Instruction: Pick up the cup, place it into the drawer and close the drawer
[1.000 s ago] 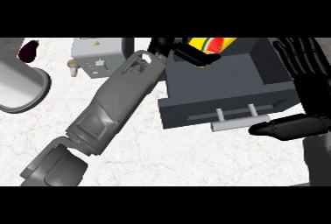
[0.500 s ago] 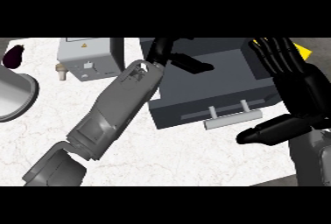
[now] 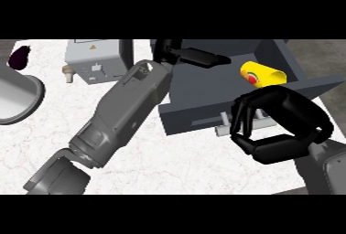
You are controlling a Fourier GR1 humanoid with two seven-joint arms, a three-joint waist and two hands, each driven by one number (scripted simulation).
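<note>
Right hand (image 3: pixel 280 123) is curling over the drawer (image 3: pixel 202 96) handle (image 3: pixel 233 125). Yellow cup (image 3: pixel 265 75) is lying inside — light, rigid. Left hand (image 3: pixel 196 55) is resting open at the drawer's back — push the front

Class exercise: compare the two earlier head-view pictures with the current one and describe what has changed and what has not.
The right hand has curled its fingers at the drawer front, over the handle. The yellow cup now lies inside the open drawer, free of the hand. The left hand still rests at the drawer's far edge. The grey box stays on the counter.
</note>
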